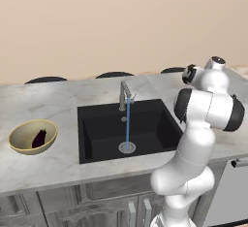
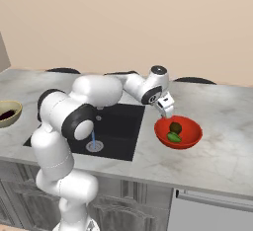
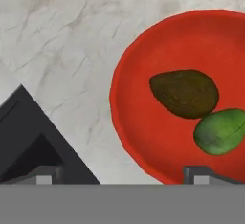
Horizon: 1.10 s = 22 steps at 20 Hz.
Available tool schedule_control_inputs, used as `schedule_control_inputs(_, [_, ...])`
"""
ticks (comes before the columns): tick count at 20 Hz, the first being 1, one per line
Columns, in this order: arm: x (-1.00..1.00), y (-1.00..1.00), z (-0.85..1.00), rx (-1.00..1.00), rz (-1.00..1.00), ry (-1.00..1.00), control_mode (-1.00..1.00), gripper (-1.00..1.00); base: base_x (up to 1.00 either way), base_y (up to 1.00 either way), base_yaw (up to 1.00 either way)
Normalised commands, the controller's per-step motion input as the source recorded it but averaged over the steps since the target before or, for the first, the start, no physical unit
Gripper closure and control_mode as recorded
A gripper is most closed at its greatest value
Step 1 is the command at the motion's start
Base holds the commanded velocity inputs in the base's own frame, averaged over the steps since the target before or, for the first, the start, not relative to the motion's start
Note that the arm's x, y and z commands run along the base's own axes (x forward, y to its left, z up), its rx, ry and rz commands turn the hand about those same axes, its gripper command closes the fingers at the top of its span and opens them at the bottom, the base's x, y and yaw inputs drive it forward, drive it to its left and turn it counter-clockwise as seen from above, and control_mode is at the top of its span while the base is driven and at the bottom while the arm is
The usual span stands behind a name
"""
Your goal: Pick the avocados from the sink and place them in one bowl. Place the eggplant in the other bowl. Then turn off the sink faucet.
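The sink faucet (image 1: 126, 94) is the 1 thing left to deal with, judging by how everything lies: it stands at the back rim of the black sink (image 1: 97, 124), between the 2 bowls, with a thin blue stream (image 1: 128, 124) running from its spout down to the round drain (image 1: 127, 147). The basin holds no fruit.

The 2 avocados sit side by side, touching or nearly so, in the red bowl (image 2: 190, 138) on the grey marble worktop (image 2: 222, 121) to the right of the sink: the darker olive-brown avocado (image 3: 184, 94) towards the bowl's middle, the bright green avocado (image 3: 221, 131) just beside it. The eggplant (image 1: 39, 137) lies in the tan bowl (image 1: 19, 146) on the worktop to the left of the sink, so both sorting steps look done.

The claw (image 2: 166, 110) hangs just above the far-left rim of the red bowl, its 2 tips spread wide apart with nothing between them.

From the claw, the faucet lies to the robot's left and slightly further back, across the right edge of the basin. Its small side lever (image 1: 132, 95) sticks out on the side of the tap that faces the claw. The coming move probably calls for a swing left to that lever; how the lever must be pushed I cannot tell.
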Motion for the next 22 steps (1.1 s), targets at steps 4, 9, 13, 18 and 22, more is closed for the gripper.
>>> schedule_control_inputs(4, [0.14,0.22,0.0,0.09,0.48,0.0,-1.0,-1.0,0.0,0.0,0.0])
schedule_control_inputs(9, [0.0,0.19,0.0,0.08,0.37,0.0,-1.0,-1.0,0.0,0.0,0.0])
schedule_control_inputs(13, [0.02,0.29,0.0,0.02,0.29,0.0,-1.0,-1.0,0.0,0.0,0.0])
schedule_control_inputs(18, [0.15,0.59,0.0,0.0,0.18,0.0,-1.0,-1.0,0.0,0.0,0.0])
schedule_control_inputs(22, [0.12,0.64,0.0,0.0,0.13,0.0,-1.0,-1.0,0.0,0.0,0.0])
